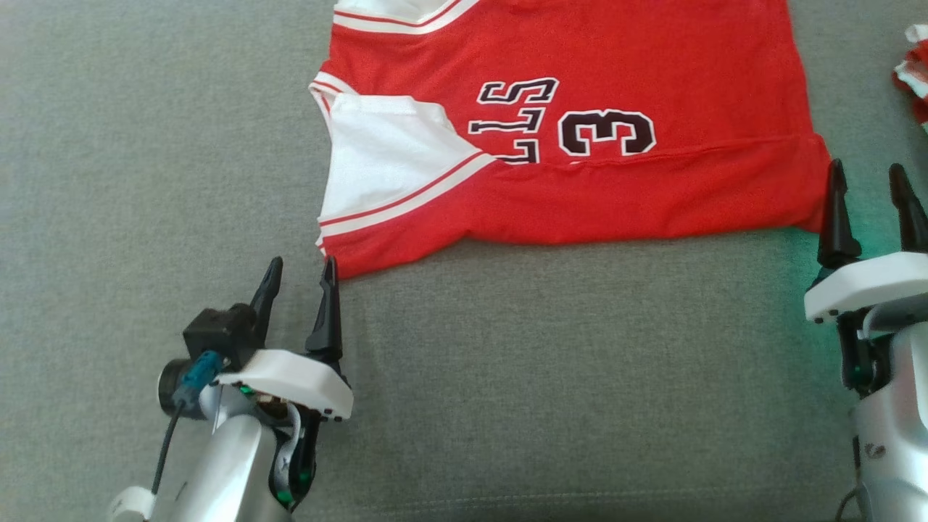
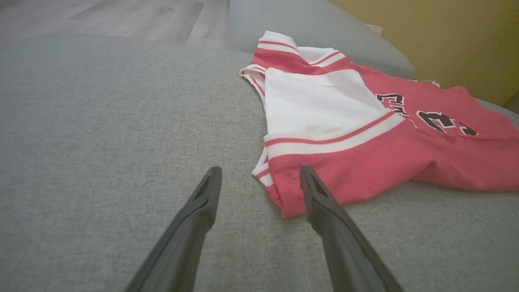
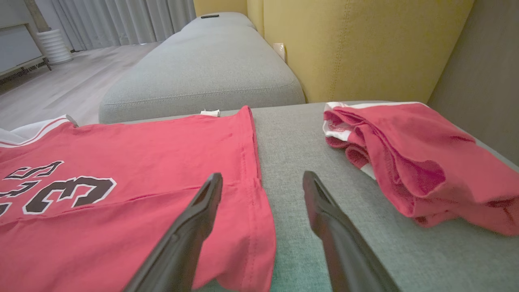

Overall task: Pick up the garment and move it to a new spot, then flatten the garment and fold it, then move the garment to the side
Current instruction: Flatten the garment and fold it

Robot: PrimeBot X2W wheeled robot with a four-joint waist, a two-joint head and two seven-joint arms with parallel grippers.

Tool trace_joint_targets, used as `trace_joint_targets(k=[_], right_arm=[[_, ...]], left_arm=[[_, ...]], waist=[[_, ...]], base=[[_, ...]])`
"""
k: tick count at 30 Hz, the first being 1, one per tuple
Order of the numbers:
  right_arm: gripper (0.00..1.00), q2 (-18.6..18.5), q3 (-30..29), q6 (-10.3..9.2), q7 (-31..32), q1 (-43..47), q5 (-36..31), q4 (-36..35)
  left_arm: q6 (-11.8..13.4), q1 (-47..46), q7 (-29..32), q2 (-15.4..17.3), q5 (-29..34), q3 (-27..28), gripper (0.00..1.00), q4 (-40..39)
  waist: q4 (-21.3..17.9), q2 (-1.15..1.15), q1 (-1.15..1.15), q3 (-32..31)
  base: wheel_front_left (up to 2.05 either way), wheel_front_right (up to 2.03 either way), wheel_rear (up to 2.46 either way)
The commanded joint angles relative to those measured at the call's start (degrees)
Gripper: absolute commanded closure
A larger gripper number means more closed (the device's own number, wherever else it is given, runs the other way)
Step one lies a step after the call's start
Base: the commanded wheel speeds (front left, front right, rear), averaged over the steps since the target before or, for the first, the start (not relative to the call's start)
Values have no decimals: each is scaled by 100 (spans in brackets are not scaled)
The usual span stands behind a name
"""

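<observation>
My left gripper (image 1: 303,262) is spread wide with nothing in it. The red jersey's (image 1: 652,58) white-trimmed shoulder corner lies just ahead of its right finger. The jersey lies flat on the grey cushion (image 1: 507,362) between both grippers, near edge folded over. My right gripper (image 1: 868,167) is also wide and empty, left finger at the jersey's hem corner. A crumpled red garment (image 3: 409,162) lies off to its right.

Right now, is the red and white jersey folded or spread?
Partly folded: the red and white jersey has its near edge doubled over, covering some lettering.
</observation>
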Motion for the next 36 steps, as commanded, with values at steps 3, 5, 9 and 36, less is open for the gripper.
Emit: trace_joint_targets(k=[3,5,9,36], right_arm=[[0,1,58,39,58,57,-72,-268],[0,9,23,39,73,63,-88,-309],[0,26,-15,39,86,105,-109,-345],[0,316,-394,39,1081,-19,-259,552]], left_arm=[[-13,-183,-30,-6,24,195,0,-51],[-40,-193,-30,-25,27,173,0,-15],[-47,-237,-30,-43,83,101,0,221],[-282,-602,-30,-41,97,-153,100,806]], waist=[[-76,0,0,5],[-94,0,0,14],[-111,0,0,33],[64,0,0,-112]], base=[[0,0,0],[0,0,0],[0,0,0],[0,0,0]])
